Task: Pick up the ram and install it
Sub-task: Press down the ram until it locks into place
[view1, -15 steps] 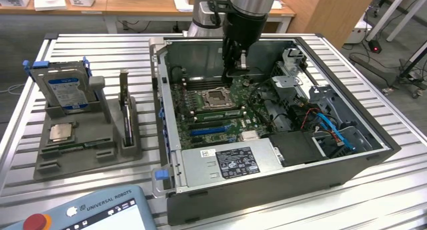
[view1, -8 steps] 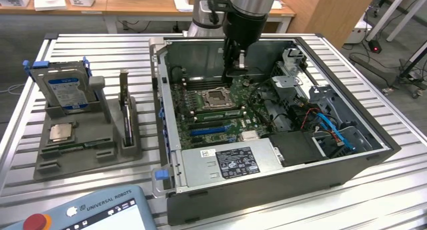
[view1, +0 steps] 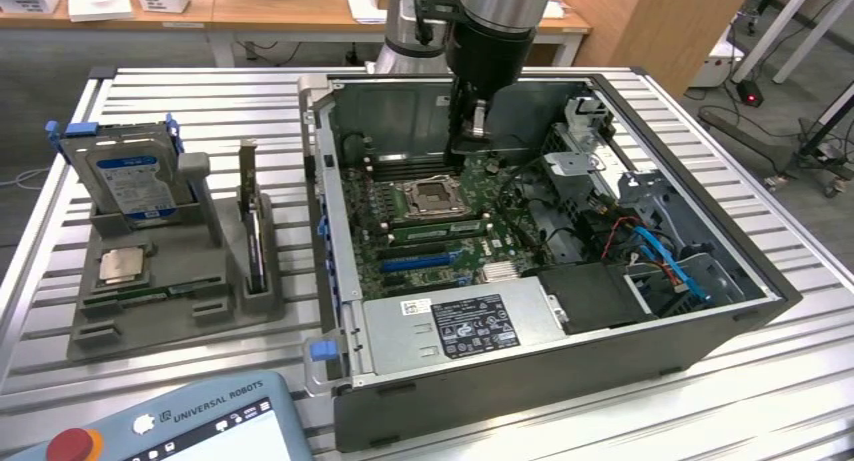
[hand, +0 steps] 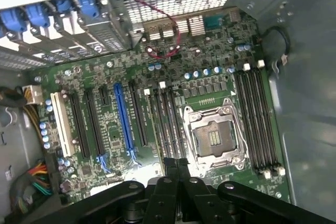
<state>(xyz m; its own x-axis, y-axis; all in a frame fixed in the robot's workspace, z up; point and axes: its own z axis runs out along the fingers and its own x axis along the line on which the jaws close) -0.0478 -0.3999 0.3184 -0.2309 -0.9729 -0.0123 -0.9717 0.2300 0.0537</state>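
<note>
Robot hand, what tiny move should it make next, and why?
Probably lift up out of the computer case. The hand is shut over the motherboard with nothing seen in it, while the ram seems to lie in the grey holder on the exterior view's left.

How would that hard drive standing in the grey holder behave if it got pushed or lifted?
The hard drive looks like a rigid metal-cased block, so it is probably stiff and heavy for its size. It stands upright on edge, so a push might tip it, though the grey holder likely braces it.
</note>
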